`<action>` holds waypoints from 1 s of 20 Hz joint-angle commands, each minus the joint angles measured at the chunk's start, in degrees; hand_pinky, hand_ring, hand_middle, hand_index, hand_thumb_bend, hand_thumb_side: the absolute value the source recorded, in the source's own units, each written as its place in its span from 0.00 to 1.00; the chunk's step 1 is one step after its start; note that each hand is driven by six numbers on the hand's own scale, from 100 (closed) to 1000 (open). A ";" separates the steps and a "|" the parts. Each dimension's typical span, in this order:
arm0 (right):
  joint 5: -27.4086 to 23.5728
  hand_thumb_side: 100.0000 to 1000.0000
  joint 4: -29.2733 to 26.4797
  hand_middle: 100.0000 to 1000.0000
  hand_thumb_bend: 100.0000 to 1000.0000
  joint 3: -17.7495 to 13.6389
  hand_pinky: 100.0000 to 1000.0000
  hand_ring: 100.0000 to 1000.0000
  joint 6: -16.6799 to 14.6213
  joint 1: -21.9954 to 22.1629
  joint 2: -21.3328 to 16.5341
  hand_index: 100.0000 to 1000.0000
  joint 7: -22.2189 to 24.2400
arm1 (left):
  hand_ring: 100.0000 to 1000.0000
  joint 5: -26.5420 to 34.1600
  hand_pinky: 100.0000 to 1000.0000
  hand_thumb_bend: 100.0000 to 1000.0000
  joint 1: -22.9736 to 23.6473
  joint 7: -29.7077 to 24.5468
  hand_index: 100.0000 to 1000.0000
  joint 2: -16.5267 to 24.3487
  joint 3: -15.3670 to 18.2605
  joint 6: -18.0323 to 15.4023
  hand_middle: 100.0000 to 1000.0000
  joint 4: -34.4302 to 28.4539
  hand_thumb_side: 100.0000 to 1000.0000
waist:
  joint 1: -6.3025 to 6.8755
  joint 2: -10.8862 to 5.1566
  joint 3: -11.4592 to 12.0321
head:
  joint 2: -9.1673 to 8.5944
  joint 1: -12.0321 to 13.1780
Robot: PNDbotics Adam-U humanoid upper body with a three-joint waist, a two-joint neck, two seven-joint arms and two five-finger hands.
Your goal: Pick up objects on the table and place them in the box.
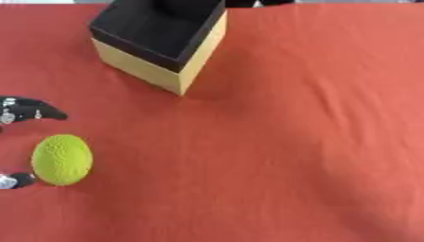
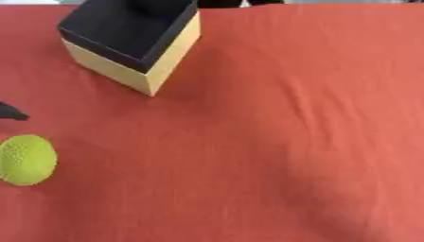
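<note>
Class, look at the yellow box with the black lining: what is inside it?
The box shows black inner walls and a dark shape at its far edge; I cannot identify it. Its floor is mostly visible over the near wall.

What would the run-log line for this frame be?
left robot hand: open around green ball, not gripping | ball: on red cloth | box: far-left | right robot hand: not visible

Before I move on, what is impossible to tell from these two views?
- Left hand: cut off by the left edge in both views; only dark finger parts above and below the green ball show, so contact is unclear.
- Right hand: in no view.
- Box: far end cut by the top edge; a dark shape at its far end is unidentifiable.
</note>
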 commanded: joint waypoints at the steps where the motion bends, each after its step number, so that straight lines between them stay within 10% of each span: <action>1: -0.29 0.61 -0.88 0.56 0.00 -0.32 0.73 0.77 -0.23 -0.78 -0.96 0.72 -0.10 | 0.95 -0.20 0.96 0.41 -1.30 -1.38 0.98 0.19 -0.51 0.07 0.86 1.44 0.06 | -0.01 -1.29 -0.11 | -0.27 0.19; 10: -0.44 0.61 -0.88 0.56 0.00 -0.41 0.73 0.77 -0.28 -0.58 -0.73 0.72 -0.20 | 0.91 -2.39 0.91 0.34 -2.68 -1.62 0.95 -3.14 -1.90 -0.47 0.82 4.09 0.04 | -0.14 -1.27 -0.23 | -0.28 0.37; 20: -0.45 0.61 -0.88 0.56 0.00 -0.59 0.73 0.77 -0.28 -0.30 -0.70 0.72 -0.47 | 0.56 -3.88 0.56 0.00 -2.43 2.16 0.67 -3.44 -0.20 0.92 0.47 2.81 0.00 | -0.08 -1.31 -0.21 | -0.14 0.44</action>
